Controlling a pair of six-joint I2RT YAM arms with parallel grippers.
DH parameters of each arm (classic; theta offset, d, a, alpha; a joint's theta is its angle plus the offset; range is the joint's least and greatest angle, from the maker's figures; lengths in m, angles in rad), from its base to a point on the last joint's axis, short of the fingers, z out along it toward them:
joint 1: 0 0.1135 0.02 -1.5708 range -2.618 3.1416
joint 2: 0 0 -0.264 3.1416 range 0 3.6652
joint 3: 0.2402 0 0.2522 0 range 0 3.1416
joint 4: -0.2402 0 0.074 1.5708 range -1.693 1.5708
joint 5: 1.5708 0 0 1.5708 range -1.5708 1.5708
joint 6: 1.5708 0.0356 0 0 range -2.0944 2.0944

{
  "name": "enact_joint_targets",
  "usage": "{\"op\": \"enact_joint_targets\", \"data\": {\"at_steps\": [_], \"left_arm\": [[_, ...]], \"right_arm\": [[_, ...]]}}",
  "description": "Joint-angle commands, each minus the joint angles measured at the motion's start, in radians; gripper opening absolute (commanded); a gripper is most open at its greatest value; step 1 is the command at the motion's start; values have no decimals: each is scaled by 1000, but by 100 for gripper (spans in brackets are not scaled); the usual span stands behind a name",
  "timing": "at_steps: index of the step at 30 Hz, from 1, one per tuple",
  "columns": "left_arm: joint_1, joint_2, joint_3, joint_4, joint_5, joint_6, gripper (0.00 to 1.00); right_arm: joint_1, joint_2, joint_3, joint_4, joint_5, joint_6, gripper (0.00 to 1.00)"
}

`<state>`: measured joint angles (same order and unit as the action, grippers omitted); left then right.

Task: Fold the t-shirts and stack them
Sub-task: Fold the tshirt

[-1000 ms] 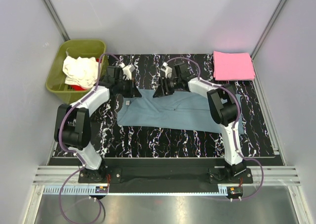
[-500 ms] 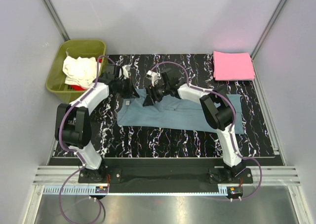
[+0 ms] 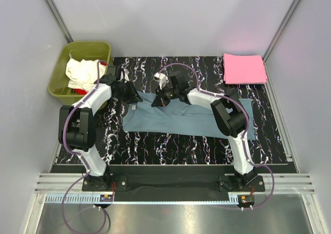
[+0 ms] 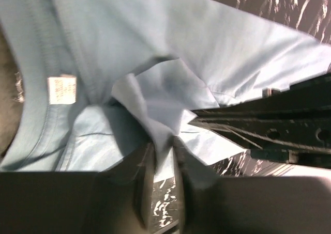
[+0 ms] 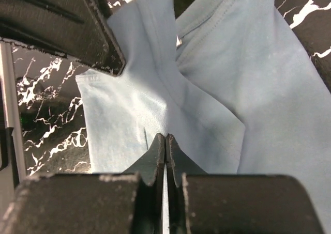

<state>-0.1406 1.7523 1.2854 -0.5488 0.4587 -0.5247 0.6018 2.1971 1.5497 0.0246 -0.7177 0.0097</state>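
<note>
The large blue-grey t-shirt (image 3: 186,118) lies spread on the black marbled mat. My right gripper (image 5: 165,137) is shut on a pinched ridge of its cloth near the collar, at the shirt's upper left (image 3: 155,103). My left gripper (image 4: 163,146) is just to the left (image 3: 136,96). Its jaws stand a little apart, and a fold of the blue-grey cloth (image 4: 155,110) still runs between them. The collar label (image 4: 61,83) shows in the left wrist view. A folded pink t-shirt (image 3: 244,68) lies at the back right. A crumpled cream-white t-shirt (image 3: 83,74) sits in the tub over a bit of red cloth (image 3: 78,91).
The olive-green tub (image 3: 64,92) stands on the mat at the back left, close to the left arm. Grey walls and metal rails enclose the mat. The two grippers are very close together; the left gripper's body (image 5: 77,22) fills the right wrist view's top left.
My right gripper slid left along the shirt's upper edge and shut on the cloth. My left gripper's jaws parted from shut, and it shifted slightly left.
</note>
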Motion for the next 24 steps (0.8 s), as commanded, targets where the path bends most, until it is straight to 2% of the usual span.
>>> {"op": "enact_joint_targets", "data": {"at_steps": [1, 5, 6, 11, 17, 24], "left_arm": [[9, -11, 52, -28, -61, -18, 40], [-7, -115, 29, -43, -260, 84, 62], [-8, -138, 0, -36, -285, 100, 64], [-22, -221, -70, 1, -288, 106, 64], [-71, -198, -100, 15, -275, 92, 64], [-74, -157, -87, 20, -264, 124, 65]], "right_arm": [[12, -68, -4, 38, -35, 19, 0], [10, -56, 23, 24, -107, 56, 0], [10, -54, 32, 24, -126, 77, 0], [13, -63, 21, 35, -190, 118, 0], [21, -79, -34, 29, -195, 114, 0], [24, -89, -53, 41, -236, 141, 0]]}}
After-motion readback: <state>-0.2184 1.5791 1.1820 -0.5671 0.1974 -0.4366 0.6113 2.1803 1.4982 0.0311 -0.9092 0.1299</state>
